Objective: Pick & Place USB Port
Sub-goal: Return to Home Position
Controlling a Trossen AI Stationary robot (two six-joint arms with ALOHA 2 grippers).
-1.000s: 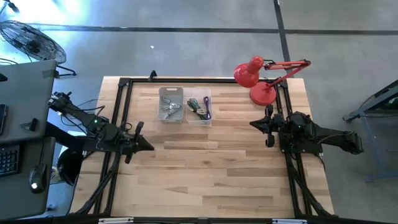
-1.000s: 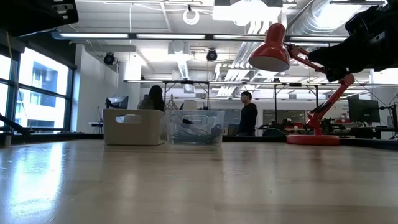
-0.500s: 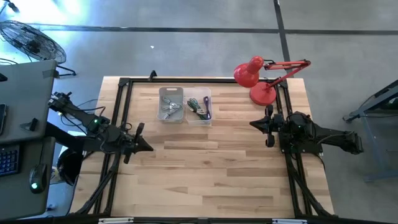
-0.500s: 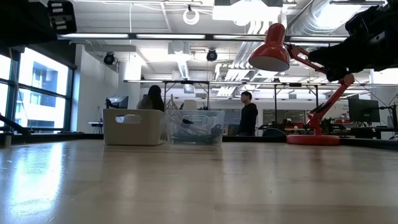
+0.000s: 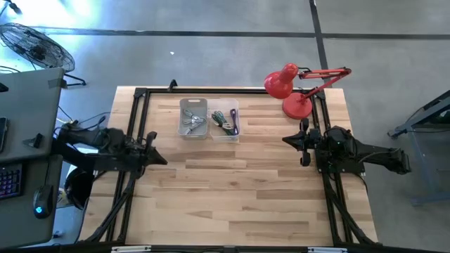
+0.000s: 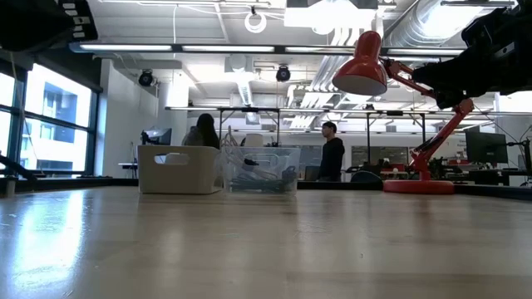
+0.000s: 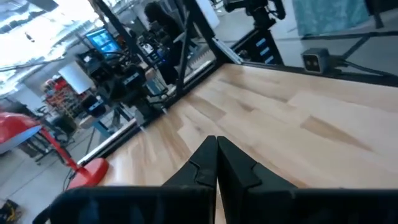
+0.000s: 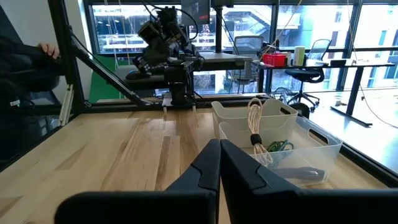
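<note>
Fig., high view: I see the grey plastic bin w/ white charger cables upper centre. Just beside it on the right is the translucent white plastic bin w/ purple patterned cable. Left gripper sits mid-left, right gripper mid-right. Both have jaws pressed together, holding nothing.

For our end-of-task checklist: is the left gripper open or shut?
Shut: the left wrist view shows the left gripper with its fingers pressed together, nothing between them.
</note>
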